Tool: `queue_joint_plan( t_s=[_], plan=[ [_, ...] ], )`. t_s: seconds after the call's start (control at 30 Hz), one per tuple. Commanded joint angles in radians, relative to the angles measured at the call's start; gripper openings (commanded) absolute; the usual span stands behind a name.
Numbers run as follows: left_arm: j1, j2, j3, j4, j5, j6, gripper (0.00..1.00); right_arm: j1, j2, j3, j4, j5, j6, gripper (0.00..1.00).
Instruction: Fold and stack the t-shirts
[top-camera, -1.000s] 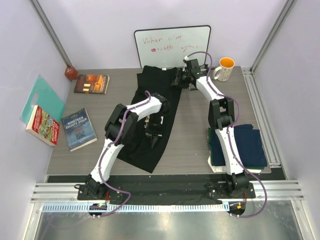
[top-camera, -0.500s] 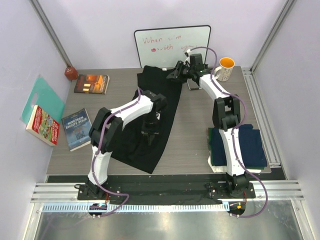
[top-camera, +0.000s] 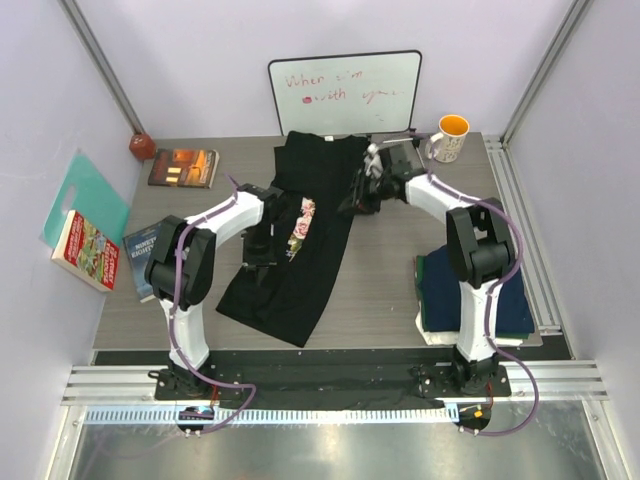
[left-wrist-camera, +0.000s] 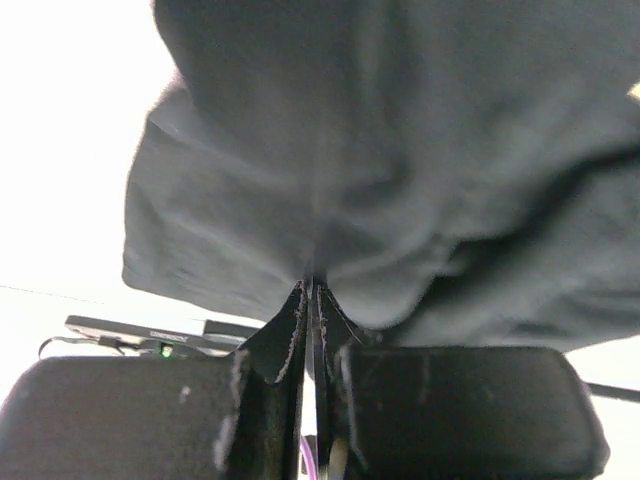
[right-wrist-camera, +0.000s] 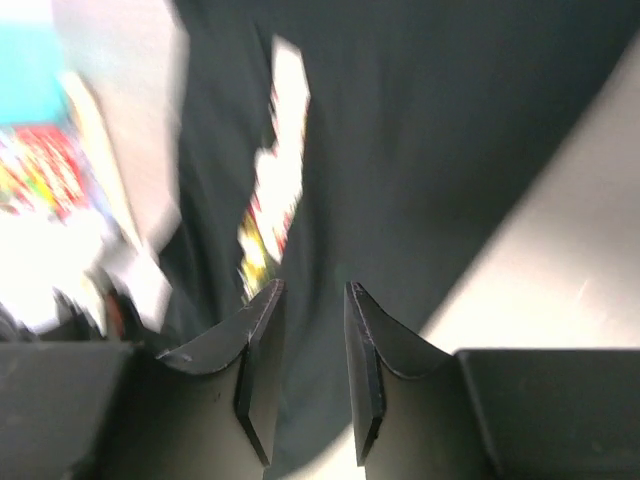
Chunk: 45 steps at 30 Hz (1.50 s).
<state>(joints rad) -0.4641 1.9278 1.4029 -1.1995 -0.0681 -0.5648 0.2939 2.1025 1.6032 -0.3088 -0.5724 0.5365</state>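
A large black t-shirt (top-camera: 318, 180) lies lengthwise in the middle of the table, with a strip of its pink floral print (top-camera: 300, 225) showing. My left gripper (top-camera: 258, 262) is at the shirt's left side. In the left wrist view the left gripper (left-wrist-camera: 312, 286) is shut, pinching a fold of the black t-shirt (left-wrist-camera: 400, 150) at its tips. My right gripper (top-camera: 352, 205) hovers over the shirt's right edge. In the right wrist view the right gripper (right-wrist-camera: 310, 292) stands open with nothing between its fingers, above the black t-shirt (right-wrist-camera: 430, 120). Folded t-shirts, navy on top (top-camera: 500, 290), are stacked at the right.
A whiteboard (top-camera: 345, 90) leans on the back wall, with a white-and-orange mug (top-camera: 450, 138) to its right. Books lie at the left (top-camera: 183, 167) (top-camera: 150, 262) (top-camera: 85, 250), beside a teal board (top-camera: 82, 192). A small red object (top-camera: 141, 146) sits in the back left corner.
My left gripper has dragged its pinch of cloth to the left, uncovering the floral print. My right gripper has come from the collar to the shirt's right edge, its jaws narrower.
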Motion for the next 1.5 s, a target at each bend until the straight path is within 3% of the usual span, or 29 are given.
queue_joint_plan(
  t_s=[0.0, 0.27, 0.77, 1.13, 1.3, 1.47],
  plan=[
    [-0.008, 0.013, -0.008, 0.08, -0.015, 0.04, 0.04, 0.167, -0.137, -0.15, -0.134, 0.044, -0.119, 0.35],
    [-0.008, 0.028, -0.134, 0.136, 0.046, 0.066, 0.02, 0.286, -0.179, -0.308, -0.176, 0.078, -0.101, 0.36],
    [-0.071, -0.023, -0.317, 0.184, 0.226, 0.043, 0.0, 0.287, -0.047, -0.183, -0.461, 0.278, -0.233, 0.33],
    [-0.156, 0.085, -0.139, 0.167, 0.249, 0.048, 0.01, 0.228, -0.091, -0.134, -0.516, 0.316, -0.216, 0.33],
    [-0.148, 0.03, -0.047, 0.115, 0.128, 0.066, 0.03, 0.168, -0.182, -0.052, -0.536, 0.33, -0.21, 0.36],
    [-0.105, -0.03, 0.011, 0.164, 0.027, 0.032, 0.04, 0.143, -0.13, 0.099, -0.541, 0.339, -0.221, 0.38]
  ],
)
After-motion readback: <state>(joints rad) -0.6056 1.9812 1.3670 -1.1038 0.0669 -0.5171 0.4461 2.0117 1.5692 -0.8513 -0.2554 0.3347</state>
